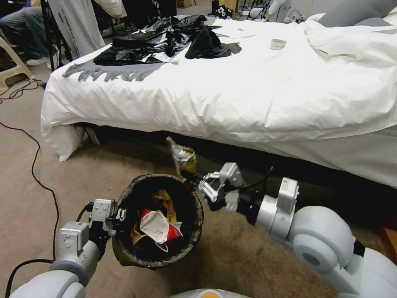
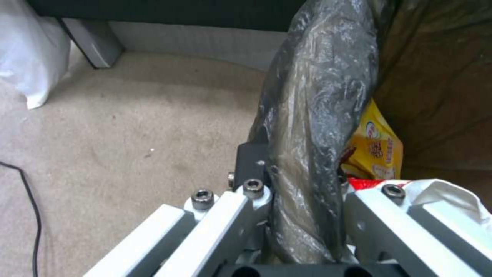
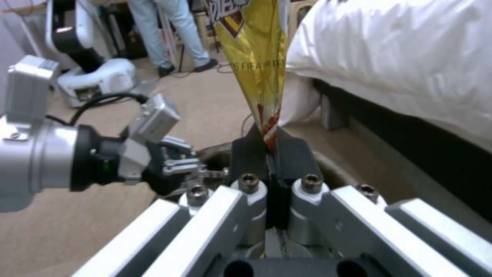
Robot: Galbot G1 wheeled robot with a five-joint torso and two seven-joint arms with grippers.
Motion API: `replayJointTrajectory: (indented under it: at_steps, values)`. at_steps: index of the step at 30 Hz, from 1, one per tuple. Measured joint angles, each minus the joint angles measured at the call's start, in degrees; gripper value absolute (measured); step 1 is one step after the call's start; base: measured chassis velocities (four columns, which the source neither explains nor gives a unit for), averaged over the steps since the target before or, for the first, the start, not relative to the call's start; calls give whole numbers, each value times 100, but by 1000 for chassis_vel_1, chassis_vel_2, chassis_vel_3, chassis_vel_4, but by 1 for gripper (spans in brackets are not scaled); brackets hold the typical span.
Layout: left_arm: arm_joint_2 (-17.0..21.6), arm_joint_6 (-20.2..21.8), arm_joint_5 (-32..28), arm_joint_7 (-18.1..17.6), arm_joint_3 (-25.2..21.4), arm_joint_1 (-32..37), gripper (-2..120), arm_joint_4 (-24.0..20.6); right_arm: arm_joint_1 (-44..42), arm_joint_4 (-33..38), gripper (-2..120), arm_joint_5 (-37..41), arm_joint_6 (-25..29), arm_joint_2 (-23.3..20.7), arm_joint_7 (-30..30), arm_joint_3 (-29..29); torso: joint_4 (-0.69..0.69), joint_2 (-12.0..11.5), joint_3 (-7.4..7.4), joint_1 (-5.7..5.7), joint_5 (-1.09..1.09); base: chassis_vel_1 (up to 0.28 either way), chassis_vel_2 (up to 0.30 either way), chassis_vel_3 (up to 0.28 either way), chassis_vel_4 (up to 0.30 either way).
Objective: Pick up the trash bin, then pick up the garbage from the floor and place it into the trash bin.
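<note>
My right claw [image 1: 193, 179] is clenched on the bottom corner of a yellow snack wrapper [image 1: 184, 158], which stands up from the pads with its long axis nearly vertical, just left of centre in the head view and in front of the dark gap under the bed [image 1: 256, 95]. The thing that matters is where the bin's mouth lies from that wrapper: the trash bin [image 1: 159, 219] sits below and to the left of it in the picture, its rim almost touching my right claw, so the wrapper hangs over the far-right edge of the opening, not over its middle. My left claw [image 1: 117, 216], at the lower left, is clamped on the bin's bagged rim [image 2: 313, 115], one finger [image 2: 251, 161] outside, the other hidden inside, holding the bin off the floor [image 1: 49, 165]. Inside already lie a red and white wrapper [image 1: 159, 227] and another yellow one [image 2: 374, 148]. I judge a short carry toward lower left would put the wrapper squarely above the opening before I let go.
</note>
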Motion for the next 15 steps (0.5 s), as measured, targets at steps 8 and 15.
replayJointTrajectory:
  at_steps: [8, 15]
  values:
    - [-23, 0, 33, 8, 12, -15, 3, 0, 112, -99, 0, -74, -45, 36, 10, -405, 0, 0, 0, 0, 0, 0, 0, 0, 0]
    - [-61, 0, 82, 45, 57, -17, 3, 0, 316, -225, 0, -113, -54, 92, 66, -753, 0, 0, 0, 0, 0, 0, 0, 0, 0]
